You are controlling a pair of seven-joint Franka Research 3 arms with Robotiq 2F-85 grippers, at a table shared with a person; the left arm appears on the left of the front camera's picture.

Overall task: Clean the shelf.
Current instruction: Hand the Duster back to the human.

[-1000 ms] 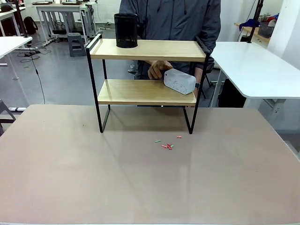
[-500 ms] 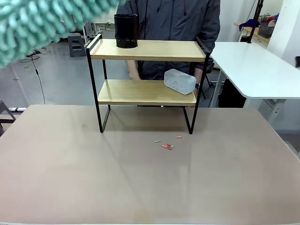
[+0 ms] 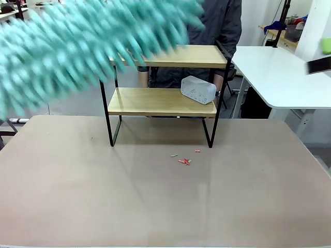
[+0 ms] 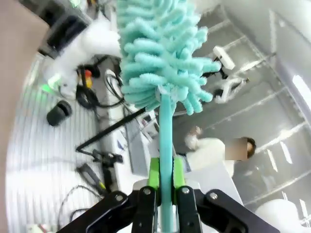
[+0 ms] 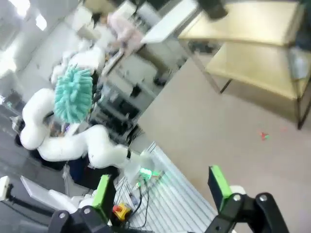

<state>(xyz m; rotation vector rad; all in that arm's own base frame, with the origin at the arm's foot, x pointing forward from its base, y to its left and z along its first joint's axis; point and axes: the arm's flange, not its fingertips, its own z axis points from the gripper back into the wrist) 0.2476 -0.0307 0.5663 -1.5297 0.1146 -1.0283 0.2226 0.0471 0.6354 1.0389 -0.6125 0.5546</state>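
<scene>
The shelf stands at the table's far side, two light wooden boards in a black frame. The right wrist view has the shelf at its upper right. My left gripper is shut on the handle of a teal fluffy duster. The blurred head of the duster hangs close to the front camera and covers the shelf's upper left. My right gripper is open and holds nothing, well away from the shelf. At the front view's right edge the right gripper just shows.
A white box lies on the lower board's right end. Small red and green scraps lie on the table in front of the shelf. A person stands behind the shelf. A white desk is at right.
The duster has swept in from the upper left and now spans the shelf's top left. The person's hand has left the white box. The right gripper has entered at the right edge.
</scene>
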